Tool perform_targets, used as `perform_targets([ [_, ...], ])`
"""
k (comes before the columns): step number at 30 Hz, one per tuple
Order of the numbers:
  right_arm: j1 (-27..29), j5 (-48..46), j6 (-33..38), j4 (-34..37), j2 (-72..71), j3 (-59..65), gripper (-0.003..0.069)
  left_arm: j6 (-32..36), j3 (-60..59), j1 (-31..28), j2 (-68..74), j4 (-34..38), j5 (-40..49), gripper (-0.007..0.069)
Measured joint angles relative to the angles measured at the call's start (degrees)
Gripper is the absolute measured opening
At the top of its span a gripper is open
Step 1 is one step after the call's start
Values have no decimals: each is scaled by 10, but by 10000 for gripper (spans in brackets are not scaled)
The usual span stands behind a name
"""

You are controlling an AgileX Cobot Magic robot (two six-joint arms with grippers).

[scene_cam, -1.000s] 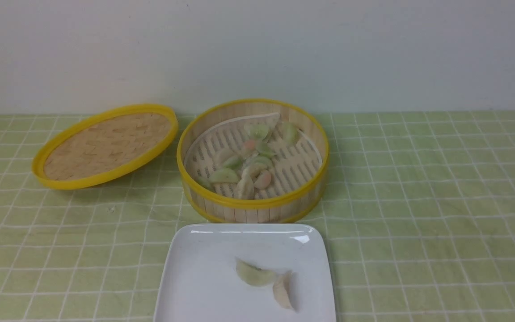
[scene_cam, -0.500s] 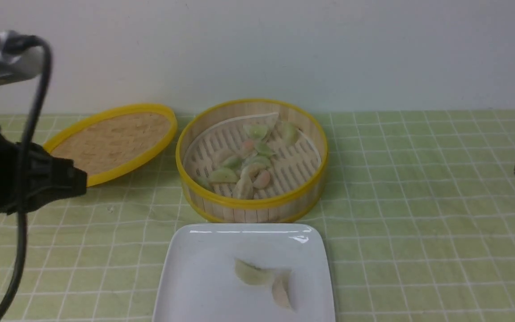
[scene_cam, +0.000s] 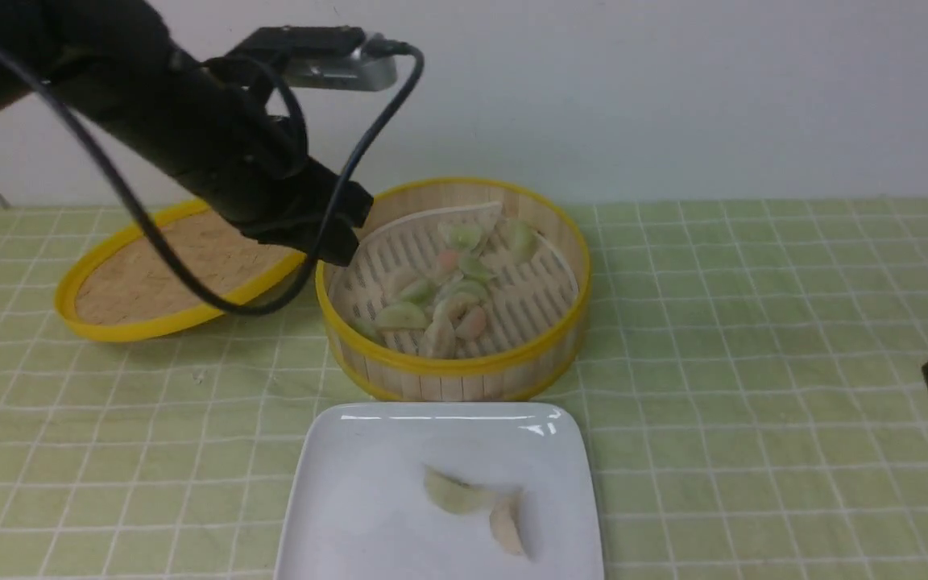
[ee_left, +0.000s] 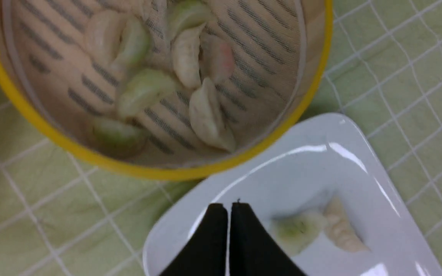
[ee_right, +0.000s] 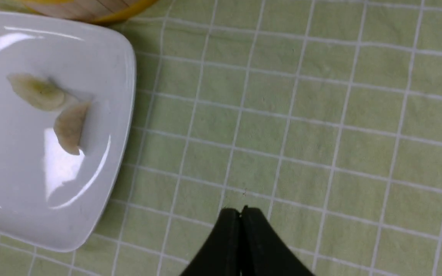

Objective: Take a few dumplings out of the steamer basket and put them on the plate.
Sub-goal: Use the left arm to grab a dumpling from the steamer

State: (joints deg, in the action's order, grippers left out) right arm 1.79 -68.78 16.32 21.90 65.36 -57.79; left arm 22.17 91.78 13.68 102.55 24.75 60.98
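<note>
The left gripper (ee_left: 228, 207) had its two black fingers pressed together with nothing between them, and the right gripper (ee_right: 240, 210) was just the same. Under the right fingers there was only the green cloth (ee_right: 320, 134) with thin white lines making squares. The cloth ran under everything, back to a plain pale wall (scene_cam: 673, 97) far behind both grippers. The left fingers hung above the yellow edge of the steamer basket (scene_cam: 456, 366), on the side where the lid (scene_cam: 150, 282) lay. Inside the basket, near those fingers, was a heap of dumplings (scene_cam: 403, 316), some green and some pink. The white plate (scene_cam: 367, 499) sat just beside the basket, well apart from the right fingers. On it lay two more dumplings, one greenish (scene_cam: 456, 493) and one pale (scene_cam: 508, 524), touching at their tips.
</note>
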Motion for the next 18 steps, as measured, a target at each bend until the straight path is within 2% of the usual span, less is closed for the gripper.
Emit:
perform_targets([
  [4,0,-11,-2,11,0,-1,-14,13,78,14,95,-35,24,8],
  [7,0,-20,-3,13,0,-1,-14,15,114,26,143,-66,29,59],
  [12,0,-23,-16,16,0,-1,-14,15,137,45,193,-128,2,236],
  [13,0,-23,-16,17,0,-1,-14,15,137,47,197,-132,-4,253],
  [15,0,-23,-22,20,0,-1,-14,15,140,55,213,-142,-28,350],
  [18,0,-24,-27,22,0,-1,-14,15,140,60,228,-143,-59,409],
])
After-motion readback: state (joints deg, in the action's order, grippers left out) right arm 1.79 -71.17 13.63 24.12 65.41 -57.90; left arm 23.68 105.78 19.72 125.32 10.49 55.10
